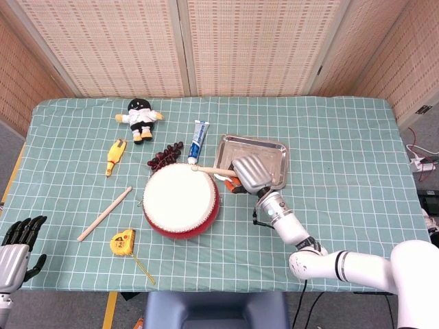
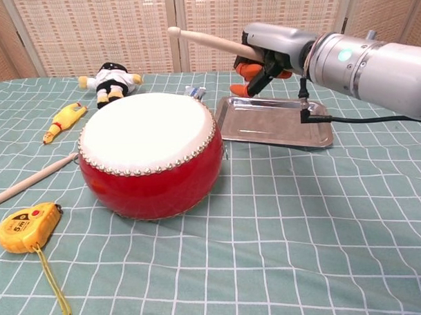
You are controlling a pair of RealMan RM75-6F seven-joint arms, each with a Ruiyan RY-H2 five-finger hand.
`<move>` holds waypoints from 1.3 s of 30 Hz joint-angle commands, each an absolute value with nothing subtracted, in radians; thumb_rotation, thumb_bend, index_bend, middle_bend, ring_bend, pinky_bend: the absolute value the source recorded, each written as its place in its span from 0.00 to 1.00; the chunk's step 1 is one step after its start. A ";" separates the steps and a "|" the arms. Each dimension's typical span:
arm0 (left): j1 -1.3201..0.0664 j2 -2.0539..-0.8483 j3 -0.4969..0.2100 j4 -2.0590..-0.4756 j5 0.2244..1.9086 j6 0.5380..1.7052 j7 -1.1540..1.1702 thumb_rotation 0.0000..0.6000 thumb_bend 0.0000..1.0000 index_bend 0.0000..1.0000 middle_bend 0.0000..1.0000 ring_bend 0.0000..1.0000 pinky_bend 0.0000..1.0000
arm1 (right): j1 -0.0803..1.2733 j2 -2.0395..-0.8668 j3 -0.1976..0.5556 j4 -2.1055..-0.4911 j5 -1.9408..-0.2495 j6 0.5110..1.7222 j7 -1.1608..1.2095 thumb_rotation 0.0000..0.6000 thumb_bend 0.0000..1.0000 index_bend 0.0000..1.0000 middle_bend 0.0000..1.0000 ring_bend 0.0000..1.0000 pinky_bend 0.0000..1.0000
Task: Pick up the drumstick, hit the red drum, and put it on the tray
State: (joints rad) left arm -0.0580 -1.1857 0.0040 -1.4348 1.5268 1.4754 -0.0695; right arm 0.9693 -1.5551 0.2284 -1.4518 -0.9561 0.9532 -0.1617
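Observation:
The red drum (image 1: 181, 200) (image 2: 152, 154) with a white skin stands mid-table. My right hand (image 1: 250, 174) (image 2: 270, 49) grips a wooden drumstick (image 1: 212, 170) (image 2: 208, 40) raised above the drum's right rim, its tip pointing left. The steel tray (image 1: 269, 151) (image 2: 281, 129) lies just right of the drum, under and behind that hand. A second drumstick (image 1: 104, 213) (image 2: 30, 181) rests on the cloth left of the drum. My left hand (image 1: 17, 242) hangs off the table's front left edge, holding nothing, its fingers apart.
A yellow tape measure (image 1: 123, 242) (image 2: 26, 227) lies front left of the drum. Behind the drum are a toothpaste tube (image 1: 198, 140), dark grapes (image 1: 164, 157), a rubber chicken (image 1: 115, 155) (image 2: 65, 121) and a plush doll (image 1: 140, 118) (image 2: 111, 81).

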 commanded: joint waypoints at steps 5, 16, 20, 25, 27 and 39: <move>-0.059 -1.182 0.004 -1.444 1.524 1.471 -0.061 1.00 0.34 0.06 0.07 0.04 0.05 | 1.014 -1.601 0.144 -1.322 -0.941 0.842 -0.526 1.00 0.42 1.00 0.96 1.00 1.00; -0.056 -1.182 0.004 -1.440 1.520 1.473 -0.065 1.00 0.34 0.06 0.07 0.04 0.05 | 1.018 -1.583 0.232 -1.444 -0.867 0.958 -0.563 1.00 0.42 1.00 0.96 1.00 1.00; -0.054 -1.183 0.006 -1.436 1.522 1.475 -0.072 1.00 0.34 0.06 0.07 0.04 0.05 | 0.958 -1.562 0.277 -1.462 -0.941 0.956 -0.328 1.00 0.42 1.00 0.96 1.00 1.00; -0.055 -1.184 0.006 -1.436 1.527 1.477 -0.072 1.00 0.34 0.06 0.07 0.04 0.05 | 0.967 -1.541 0.230 -1.440 -0.959 0.911 -0.390 1.00 0.42 1.00 0.96 1.00 1.00; -0.056 -1.185 0.006 -1.438 1.529 1.478 -0.071 1.00 0.34 0.06 0.07 0.04 0.05 | 0.986 -1.546 0.206 -1.435 -0.930 0.880 -0.458 1.00 0.42 1.00 0.96 1.00 1.00; -0.058 -1.190 0.007 -1.433 1.524 1.468 -0.070 1.00 0.34 0.06 0.07 0.04 0.05 | 1.070 -1.595 0.150 -1.427 -0.718 0.909 -0.785 1.00 0.42 1.00 0.96 1.00 1.00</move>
